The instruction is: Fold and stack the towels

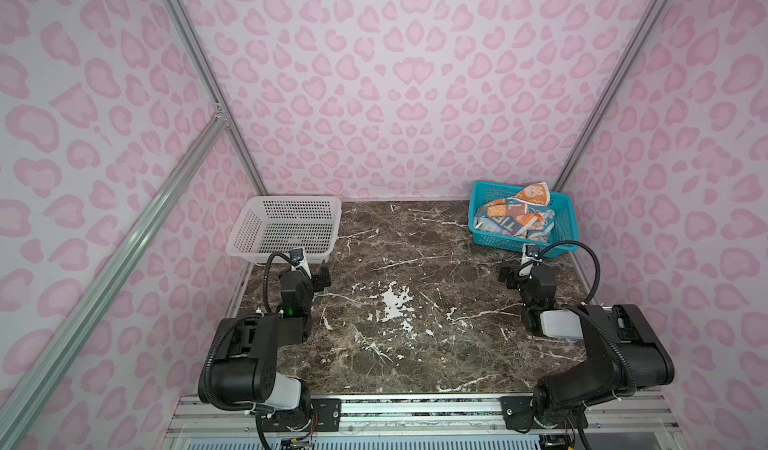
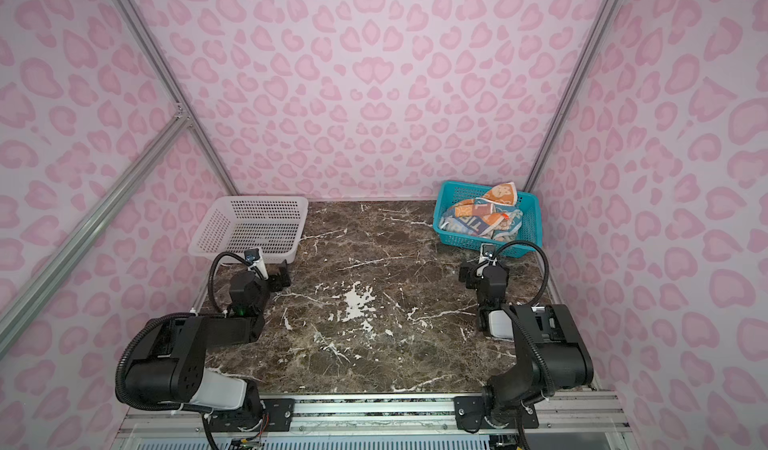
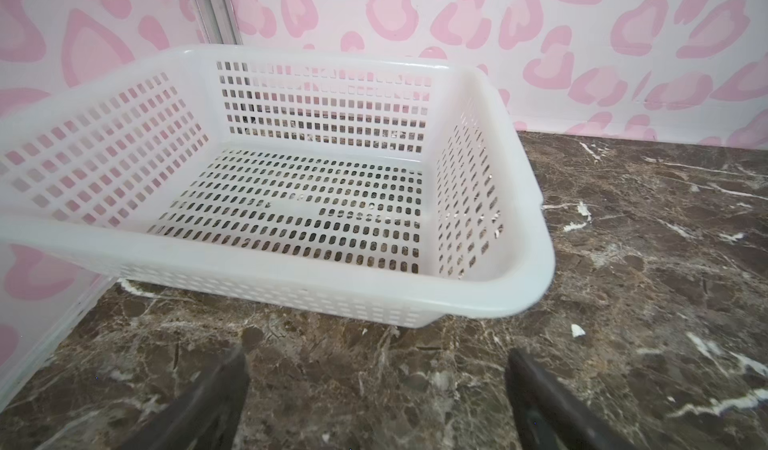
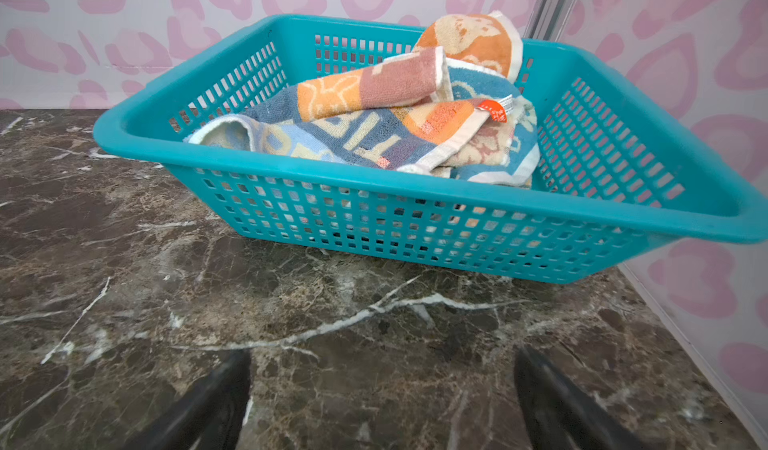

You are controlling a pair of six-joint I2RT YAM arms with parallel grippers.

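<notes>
Three towels (image 4: 415,136) are lying bunched together in the teal basket (image 4: 415,223), which is sitting just ahead of the right claw (image 4: 382,356). That claw is hovering low over the marble tabletop (image 4: 124,260) with its jaws spread wide, gripping nothing and not touching the basket. The orange rabbit towel (image 4: 473,40) is poking up at the far end of the pile from the claw, and the lettered towel (image 4: 340,136) is draping nearest to it. Meanwhile the left claw (image 3: 376,360) is gaping just as wide, holding nothing, facing the white basket (image 3: 291,277) just ahead of it.
</notes>
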